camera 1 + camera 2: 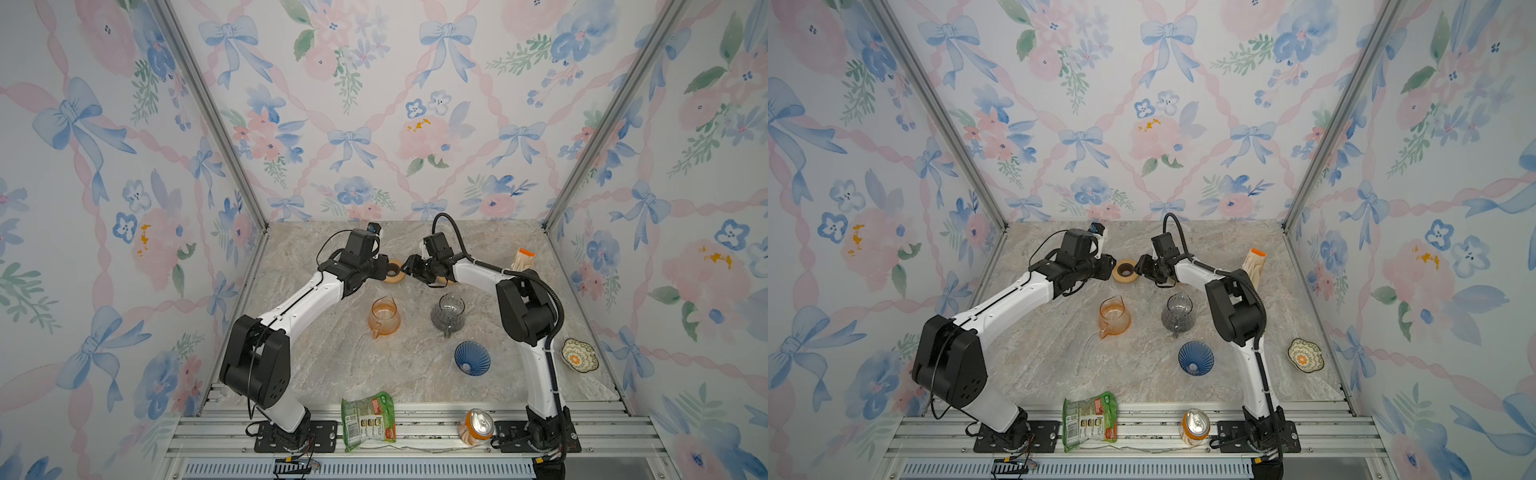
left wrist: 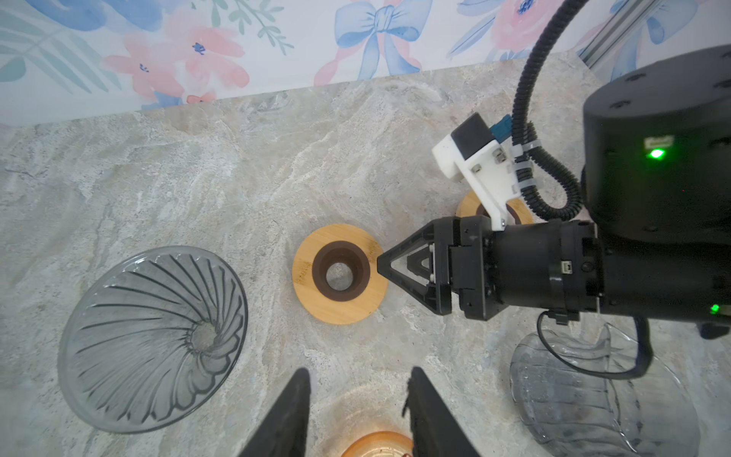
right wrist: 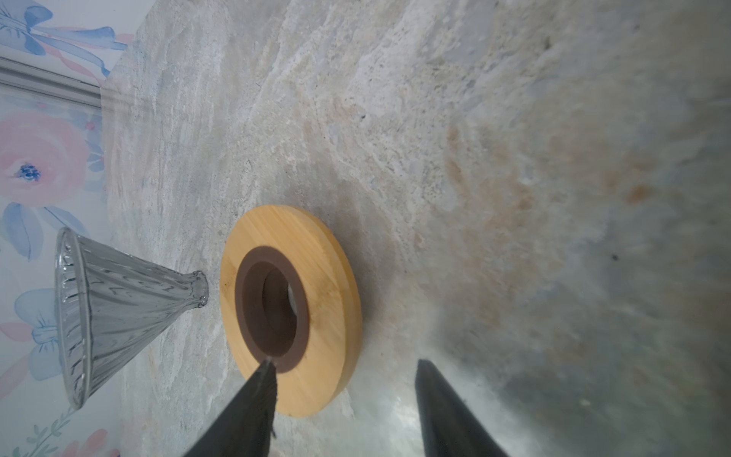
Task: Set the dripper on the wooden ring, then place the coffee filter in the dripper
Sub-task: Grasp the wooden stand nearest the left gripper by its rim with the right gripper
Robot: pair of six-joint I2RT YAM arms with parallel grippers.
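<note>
We cannot make out a loose filter for certain. The only paper-like thing we see is a beige pack (image 1: 524, 259) with an orange top, standing at the back right of the worktop (image 1: 415, 378), behind the right arm. We find two drippers, both empty. A grey dripper (image 2: 154, 336) stands upright on its narrow end near a wooden ring (image 2: 340, 310) but not touching it. A blue dripper (image 1: 472, 358) lies toward the front right, mouth turned up at the camera. The ring lies flat, brown collar up. The right hand (image 3: 346, 364) sits low at the ring's edge, its fingers spread fairly wide and gripping nothing we can see. One fingertip (image 3: 265, 380) is over the collar, and the other is past the rim, over bare worktop. The left hand (image 2: 358, 374) hangs across the ring from it, fingers parted and empty. A second ring (image 2: 468, 205) shows partly behind the right arm's camera mount. An orange jug (image 1: 384, 318) and a grey jug (image 1: 448, 316) stand upright side by side, between the hands and the blue dripper. Along the front rail we see a bag (image 1: 368, 422) and a can (image 1: 477, 428), and a patterned dish (image 1: 579, 355) sits at the right edge.
</note>
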